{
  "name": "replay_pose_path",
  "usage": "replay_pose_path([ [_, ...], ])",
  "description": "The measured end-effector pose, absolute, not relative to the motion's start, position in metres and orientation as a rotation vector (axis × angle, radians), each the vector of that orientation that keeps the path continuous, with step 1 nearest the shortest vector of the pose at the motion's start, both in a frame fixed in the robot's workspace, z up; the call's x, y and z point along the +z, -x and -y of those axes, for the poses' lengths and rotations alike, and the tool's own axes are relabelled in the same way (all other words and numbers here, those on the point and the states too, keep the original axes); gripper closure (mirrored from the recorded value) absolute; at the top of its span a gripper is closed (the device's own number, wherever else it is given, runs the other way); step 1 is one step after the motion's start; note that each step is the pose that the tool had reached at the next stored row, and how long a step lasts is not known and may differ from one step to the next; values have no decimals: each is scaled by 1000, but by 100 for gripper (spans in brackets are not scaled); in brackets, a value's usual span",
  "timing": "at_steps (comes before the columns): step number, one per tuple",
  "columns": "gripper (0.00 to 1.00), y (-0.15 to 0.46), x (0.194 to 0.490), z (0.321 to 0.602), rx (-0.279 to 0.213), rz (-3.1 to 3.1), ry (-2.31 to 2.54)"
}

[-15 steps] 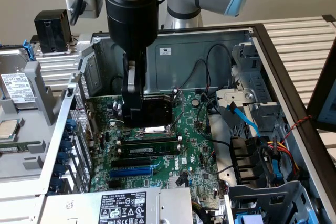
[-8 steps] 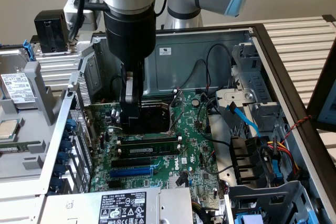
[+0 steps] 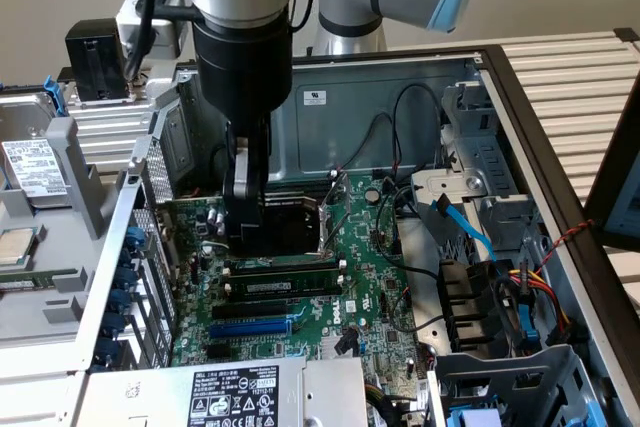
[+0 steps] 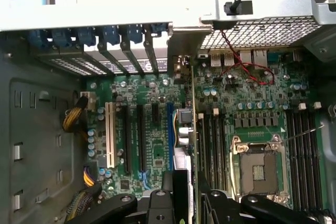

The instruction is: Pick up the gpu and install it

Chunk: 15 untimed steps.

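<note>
My gripper is closed narrow on the gpu, clamping it from both faces, and I hold it inside the open computer case. The card stands on edge, so the wrist view sees it as a thin green line. Its long axis runs parallel to the expansion slots, from my fingers toward the rear wall of the case. The silver end bracket points at that wall and sits against it, just beside the row of slot covers with blue clips. I cannot tell whether the card's lower edge touches a slot or hangs above it.

The case holds the motherboard, which covers most of its floor. On one side of the card the blue slot lies just beside it, then black slots and a white slot farther off. On the other side are the memory slots and the CPU socket. In the exterior view a labelled power supply sits at the near edge. A drive cage with a blue cable stands at the exterior view's right.

The case is open at the top around my arm. Red and black wires run near the rear ports, apart from the card.
</note>
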<state>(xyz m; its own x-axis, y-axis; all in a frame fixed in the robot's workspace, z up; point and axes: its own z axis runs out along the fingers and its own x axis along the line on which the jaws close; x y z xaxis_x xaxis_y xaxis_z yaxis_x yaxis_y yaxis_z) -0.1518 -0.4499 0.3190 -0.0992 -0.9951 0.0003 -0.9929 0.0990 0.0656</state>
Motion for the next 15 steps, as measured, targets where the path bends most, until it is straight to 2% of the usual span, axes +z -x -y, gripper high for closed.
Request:
replay_pose_path([
  [6,73,153,311,462,-80,2297,-2080],
  [15,73,153,295,462,-84,2295,-2078],
])
